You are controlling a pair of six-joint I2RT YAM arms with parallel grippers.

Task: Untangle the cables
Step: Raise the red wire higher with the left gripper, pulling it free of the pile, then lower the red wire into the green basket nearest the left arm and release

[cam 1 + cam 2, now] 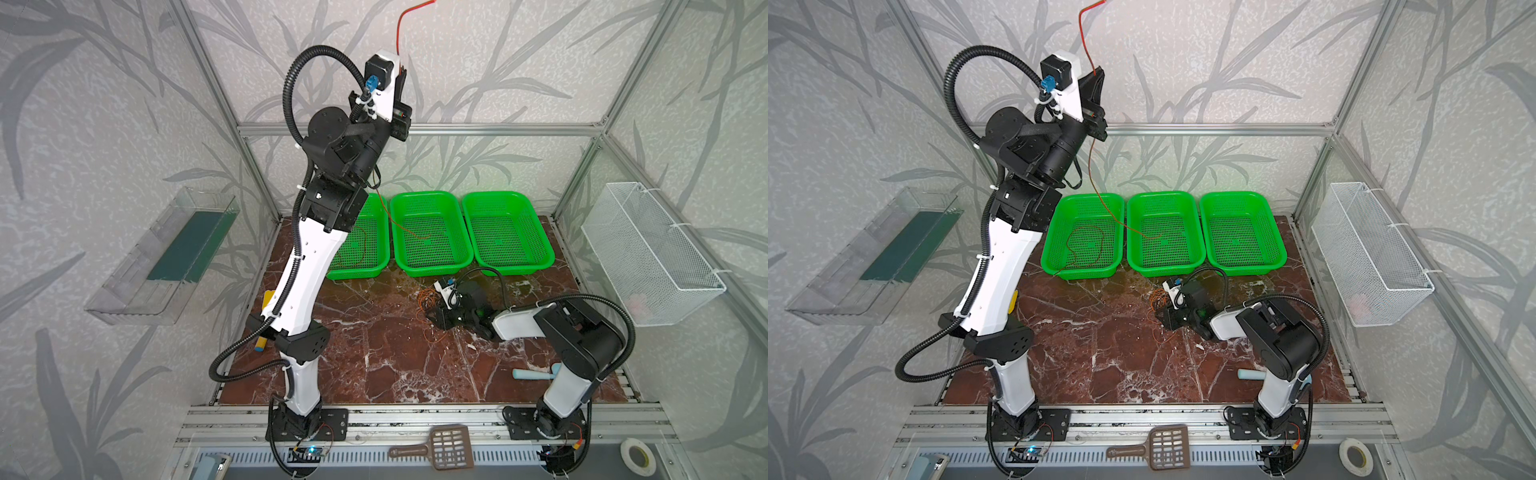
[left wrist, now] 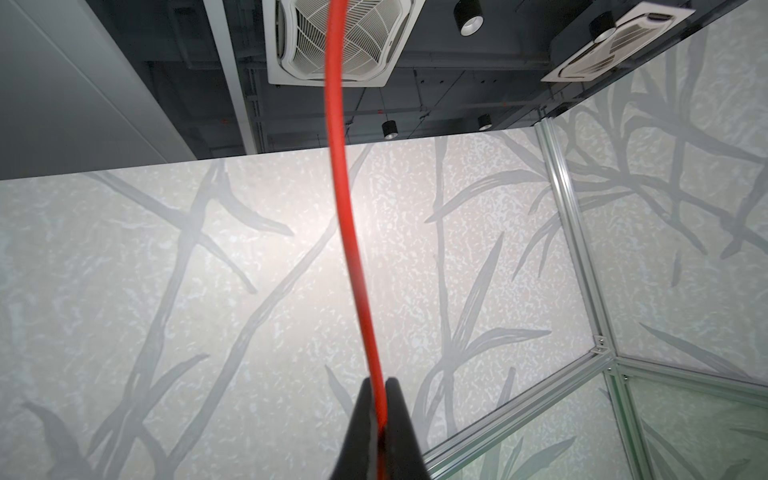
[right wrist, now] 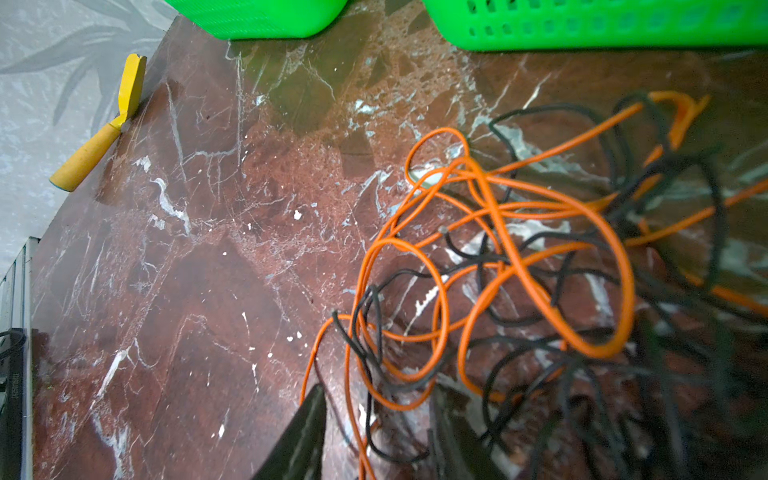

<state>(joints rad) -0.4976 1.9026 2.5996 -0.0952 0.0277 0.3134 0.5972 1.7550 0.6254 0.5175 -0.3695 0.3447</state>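
Your left gripper (image 2: pixel 377 380) pinched the red cable (image 2: pixel 345 208) overhead, your right gripper (image 3: pixel 378 399) stood spread over tangled orange cable (image 3: pixel 519 266) and black cable (image 3: pixel 715 208).

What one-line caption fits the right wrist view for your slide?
Open right pincer low over tangled orange cable and black cable on the marble table.

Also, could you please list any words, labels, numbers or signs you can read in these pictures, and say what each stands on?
None can be read.
The green baskets, the brown scoop and the tape roll show no lettering.
Faint marks on the black part at the table's edge in the right wrist view: too blurred to read.
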